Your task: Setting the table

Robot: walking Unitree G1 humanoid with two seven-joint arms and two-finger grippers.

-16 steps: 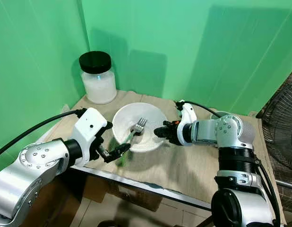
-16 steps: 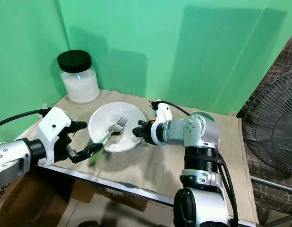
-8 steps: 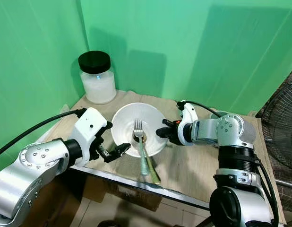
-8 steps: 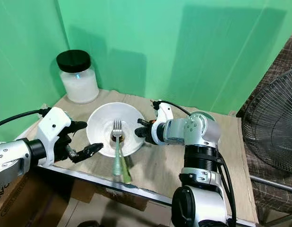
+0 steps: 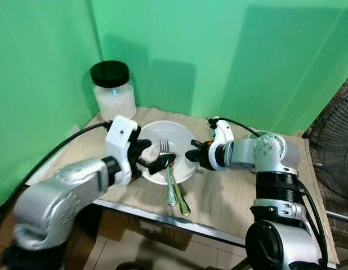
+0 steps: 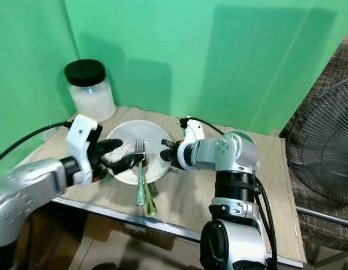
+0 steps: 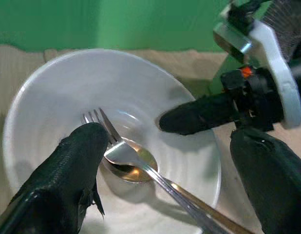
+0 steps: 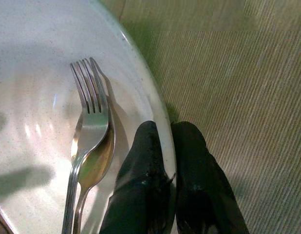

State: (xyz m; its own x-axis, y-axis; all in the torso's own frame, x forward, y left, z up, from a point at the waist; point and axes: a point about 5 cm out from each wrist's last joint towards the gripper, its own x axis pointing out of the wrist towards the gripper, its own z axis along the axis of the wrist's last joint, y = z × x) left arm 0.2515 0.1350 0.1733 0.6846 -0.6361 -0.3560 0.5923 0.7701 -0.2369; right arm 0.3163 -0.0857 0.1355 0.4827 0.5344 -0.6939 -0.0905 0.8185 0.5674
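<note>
A white bowl (image 5: 154, 138) sits on the woven mat in the middle of the table. A silver fork (image 5: 167, 169) and a gold-toned spoon (image 5: 179, 201) lie with their heads in the bowl and their handles slanting over its near rim toward the table's front edge. My left gripper (image 5: 154, 157) hovers open over the bowl's near left side, one finger (image 7: 77, 161) beside the fork's tines (image 7: 98, 119). My right gripper (image 5: 191, 157) is shut on the bowl's right rim, its fingers (image 8: 148, 190) pinching the rim (image 8: 158, 117).
A big glass jar (image 5: 112, 93) with a black lid stands at the back left corner against the green wall. A black fan (image 5: 336, 160) stands off the table's right side. The table's front edge (image 5: 163, 216) runs just below the cutlery handles.
My left gripper let go of the fork, which now lies with the spoon across the bowl's near rim. It then moved in from the bowl's left side to over the bowl. The right gripper kept its hold.
</note>
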